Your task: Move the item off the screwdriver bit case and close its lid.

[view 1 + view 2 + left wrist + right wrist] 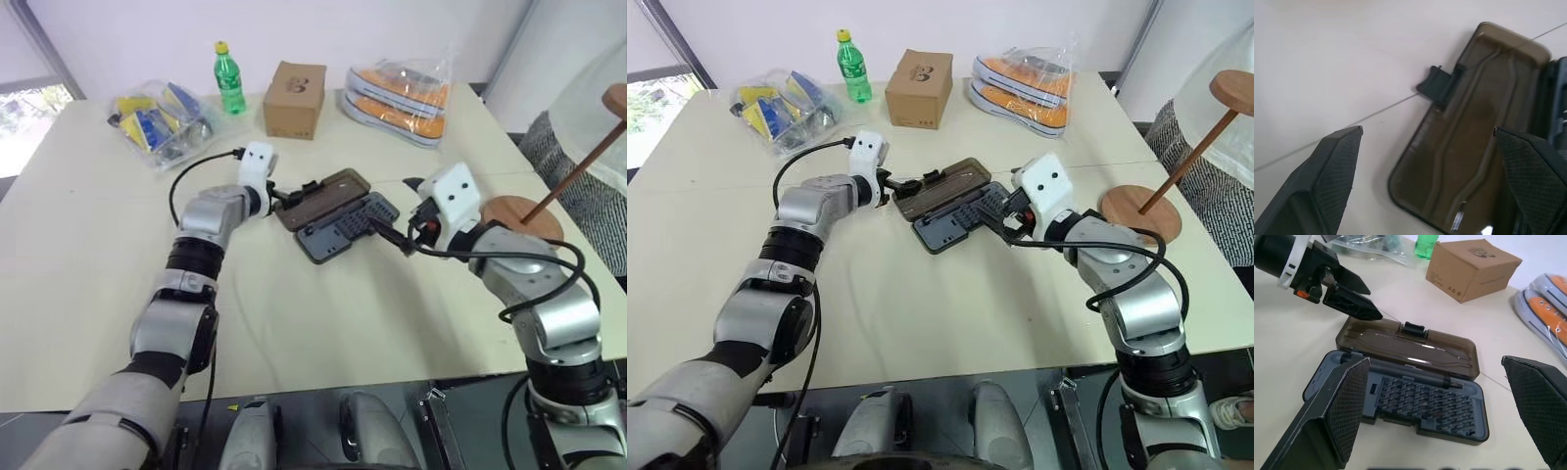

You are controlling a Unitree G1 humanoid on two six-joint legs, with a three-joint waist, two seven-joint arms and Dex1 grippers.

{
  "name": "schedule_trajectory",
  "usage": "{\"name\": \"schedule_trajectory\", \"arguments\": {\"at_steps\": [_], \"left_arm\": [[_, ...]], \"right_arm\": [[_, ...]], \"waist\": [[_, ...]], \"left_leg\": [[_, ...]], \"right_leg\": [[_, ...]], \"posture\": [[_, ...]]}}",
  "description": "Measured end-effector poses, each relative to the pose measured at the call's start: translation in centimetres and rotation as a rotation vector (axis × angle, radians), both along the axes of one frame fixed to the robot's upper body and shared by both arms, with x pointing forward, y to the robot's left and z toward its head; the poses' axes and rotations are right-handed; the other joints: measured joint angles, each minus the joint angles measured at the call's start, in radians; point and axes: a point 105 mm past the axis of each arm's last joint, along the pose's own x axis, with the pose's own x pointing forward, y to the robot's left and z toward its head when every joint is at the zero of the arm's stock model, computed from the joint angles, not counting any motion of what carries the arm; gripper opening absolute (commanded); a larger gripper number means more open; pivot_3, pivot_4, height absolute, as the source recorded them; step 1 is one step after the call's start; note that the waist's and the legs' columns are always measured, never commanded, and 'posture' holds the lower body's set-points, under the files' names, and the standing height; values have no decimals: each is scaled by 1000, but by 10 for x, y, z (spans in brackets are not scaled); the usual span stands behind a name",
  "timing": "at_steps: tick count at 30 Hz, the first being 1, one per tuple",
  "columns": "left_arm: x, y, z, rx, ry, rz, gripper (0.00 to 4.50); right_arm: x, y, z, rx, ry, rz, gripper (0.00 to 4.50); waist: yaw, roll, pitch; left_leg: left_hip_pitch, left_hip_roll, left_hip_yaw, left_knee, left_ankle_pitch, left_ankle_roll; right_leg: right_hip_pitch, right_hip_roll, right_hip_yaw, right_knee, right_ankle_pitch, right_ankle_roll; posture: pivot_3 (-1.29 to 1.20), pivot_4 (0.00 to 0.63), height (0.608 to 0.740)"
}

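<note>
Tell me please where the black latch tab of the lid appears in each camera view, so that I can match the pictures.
Left eye view: latch tab on the lid's far long edge, just right of the left claw.
Right eye view: latch tab at the same edge, centre of the table.
Left wrist view: latch tab sticking out from the lid onto the bare table.
Right wrist view: latch tab beyond the bit tray.
Shared landmark: the translucent brown lid, lying open.
</note>
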Motion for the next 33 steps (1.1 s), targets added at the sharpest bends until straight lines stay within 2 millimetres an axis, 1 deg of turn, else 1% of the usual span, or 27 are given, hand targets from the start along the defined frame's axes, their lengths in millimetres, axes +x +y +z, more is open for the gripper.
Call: {"name": "schedule_trajectory", "arguments": {"at_steps": [3, 7, 10, 16, 19, 24, 27, 28, 33], "left_arm": [[4, 9, -5, 34, -7, 33, 4470], [10, 19, -5, 71, -35, 51, 4470], [12, 19, -6, 98, -55, 18, 4470], [6, 15, -27, 137, -23, -82, 4470], [5, 13, -28, 151, -33, -116, 4470], [7, 14, -28, 181, -48, -120, 4470], [8, 16, -27, 197, -50, -109, 3686], [9, 16, -26, 203, -54, -103, 3291], [11, 17, -25, 218, -59, -95, 760]], "right_arm": [[0, 0, 1, 1, -5, -5, 4500], [1, -1, 1, 2, -8, -12, 4500], [0, 0, 2, 4, -15, -16, 4500], [0, 0, 4, 4, -23, -20, 4500], [0, 0, 3, 4, -18, -24, 4500], [0, -1, 3, 3, -14, -31, 4500], [0, -1, 3, 3, -15, -32, 4500], [0, -1, 3, 3, -15, -33, 4500], [0, -2, 3, 2, -16, -36, 4500]], "waist": [[1, 0, 0], [1, 0, 0], [2, 0, 0], [0, 0, 0], [0, 0, 0], [-3, 0, 0], [-5, 0, 0], [-6, 0, 0], [-7, 0, 0]], "left_leg": [[0, 0, 0, 0, 0, 0], [0, 0, 0, 0, 0, 0], [0, 0, 0, 0, 0, 0], [0, 0, 0, 0, 0, 0], [0, 0, 0, 0, 0, 0], [0, 0, 0, 0, 0, 0], [0, 0, 0, 0, 0, 0], [0, 0, 0, 0, 0, 0], [1, 0, 1, 0, 0, 0]], "right_leg": [[0, 0, 0, 0, 0, 0], [0, 0, 0, 0, 0, 0], [0, 0, 0, 0, 0, 0], [0, 0, 0, 0, 0, 0], [0, 0, 0, 0, 0, 0], [0, 0, 0, 0, 0, 0], [0, 0, 0, 0, 0, 0], [0, 0, 0, 0, 0, 0], [0, 0, 0, 0, 0, 0]], "posture": [[0, 150, 740], [0, 150, 740], [0, 150, 740], [0, 150, 740], [0, 150, 740], [0, 150, 740], [0, 150, 740], [0, 150, 740], [0, 150, 740]]}}
